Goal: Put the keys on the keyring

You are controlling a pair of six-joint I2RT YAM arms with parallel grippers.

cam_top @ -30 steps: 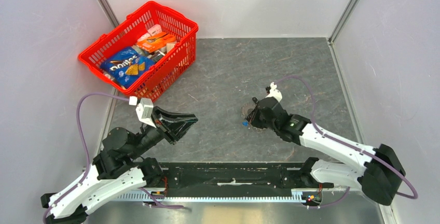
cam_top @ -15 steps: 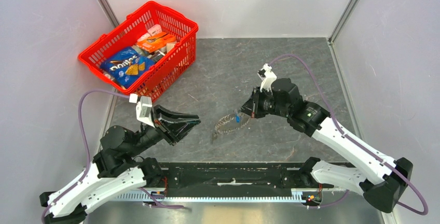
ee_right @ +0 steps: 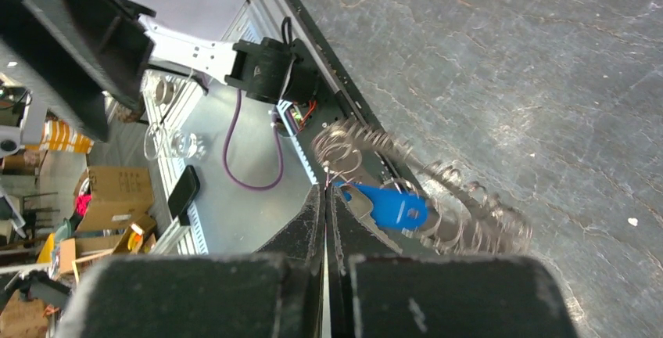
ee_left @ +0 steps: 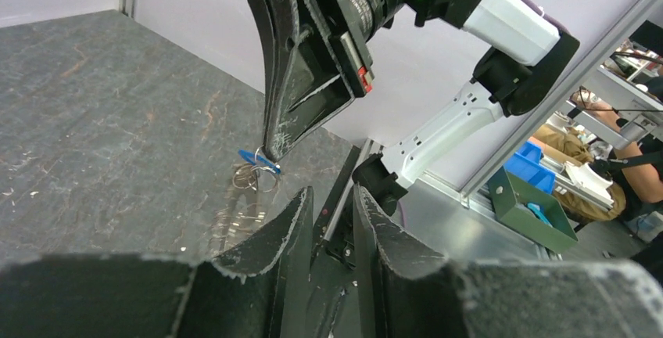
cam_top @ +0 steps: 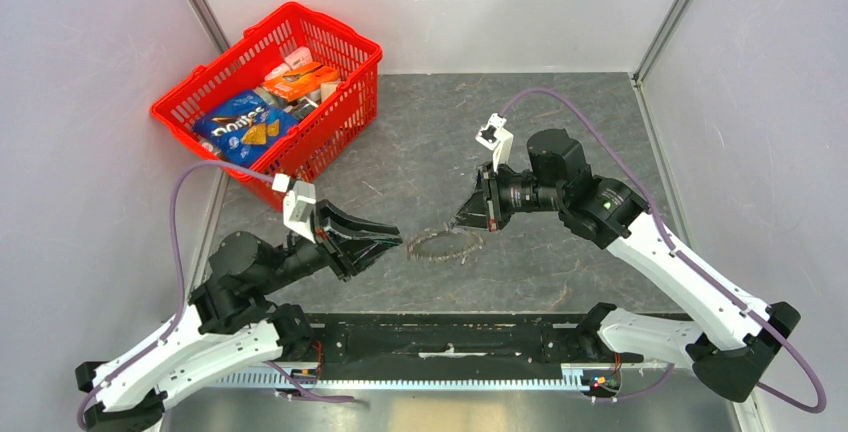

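Holding-up step: the right gripper [cam_top: 464,222] is clenched on the tiny blue-headed key [ee_right: 388,206], a silvery-grey wire coil [cam_top: 445,245] hanging, and the released left gripper [cam_top: 390,243] likely must next steady the coil.

You've got a silvery-grey wire coil with a metallic sheen, blurred. The blue-headed key [ee_right: 395,206] has a bright blue head and a silver blade. Left gripper [cam_top: 392,244] and right gripper [cam_top: 460,223] are both matte black, with pale scuffs on the fingers in your wrist views. The right arm [cam_top: 680,272] and left arm [cam_top: 190,352] have white shells and black joints; the cable [cam_top: 548,92] is purple. Table [cam_top: 560,142]: dark grey, mottled with lighter veins and scratches. Basket [cam_top: 372,50]: red, open lattice pattern. The chip bag [cam_top: 243,127] is blue with white lettering and orange-yellow triangles. There's an orange box [cam_top: 300,80] behind it. The walls [cam_top: 90,72] are a plain pale lilac-grey.
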